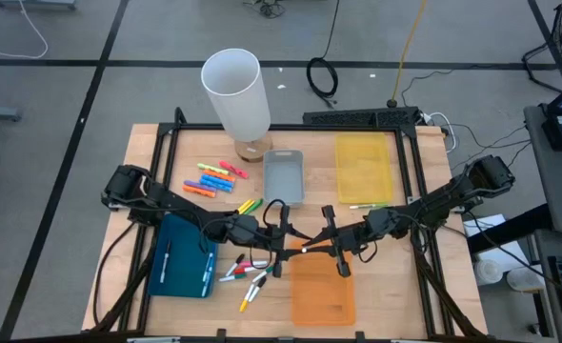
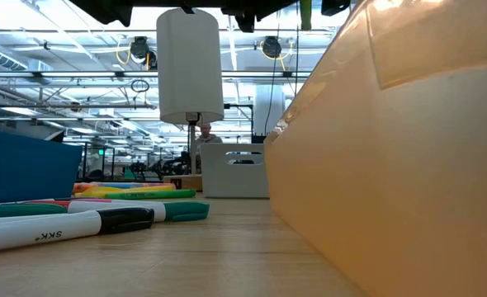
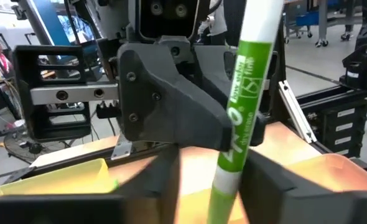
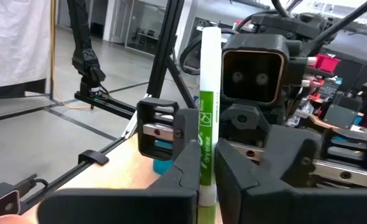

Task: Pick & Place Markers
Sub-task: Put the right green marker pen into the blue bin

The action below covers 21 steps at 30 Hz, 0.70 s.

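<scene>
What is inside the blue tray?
Two markers lie in the blue tray, one near each side wall. The left arm covers the corner nearest the table's middle, so anything there is hidden.

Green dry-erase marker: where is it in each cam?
High: green marker, centre, at the orange tray's far edge.
Low: top edge, right of centre.
Left wrist: tilted, centre-right.
Right wrist: upright, centre.
Landmark: orange tray; not in right wrist.
</scene>
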{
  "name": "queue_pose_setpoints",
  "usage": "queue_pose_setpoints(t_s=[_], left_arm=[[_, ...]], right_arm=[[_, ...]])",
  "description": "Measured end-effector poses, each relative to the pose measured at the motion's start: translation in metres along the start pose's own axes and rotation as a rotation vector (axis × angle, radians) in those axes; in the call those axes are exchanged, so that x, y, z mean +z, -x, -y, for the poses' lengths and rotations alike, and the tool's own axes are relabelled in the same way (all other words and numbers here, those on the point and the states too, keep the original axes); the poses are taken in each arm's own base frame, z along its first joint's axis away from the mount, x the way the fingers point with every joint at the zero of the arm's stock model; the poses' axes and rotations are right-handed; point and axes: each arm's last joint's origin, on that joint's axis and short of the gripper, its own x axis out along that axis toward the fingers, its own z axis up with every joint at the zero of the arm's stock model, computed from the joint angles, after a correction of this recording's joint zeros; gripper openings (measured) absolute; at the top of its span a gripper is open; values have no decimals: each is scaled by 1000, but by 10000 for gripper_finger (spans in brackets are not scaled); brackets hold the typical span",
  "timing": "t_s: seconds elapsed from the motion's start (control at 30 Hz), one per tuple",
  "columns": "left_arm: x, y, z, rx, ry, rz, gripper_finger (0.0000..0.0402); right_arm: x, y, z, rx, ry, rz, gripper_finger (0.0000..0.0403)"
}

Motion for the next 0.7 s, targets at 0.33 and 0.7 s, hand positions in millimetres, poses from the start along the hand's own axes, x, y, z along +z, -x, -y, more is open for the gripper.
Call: queue_pose_setpoints(t_s=[0.33, 0.7], left_arm=[[18, 12, 3, 90, 14, -53, 37], [55, 101, 8, 361, 462, -486, 41]], right_arm=[[0, 1, 0, -53, -130, -29, 89], [15, 32, 8, -249, -106, -236, 155]])
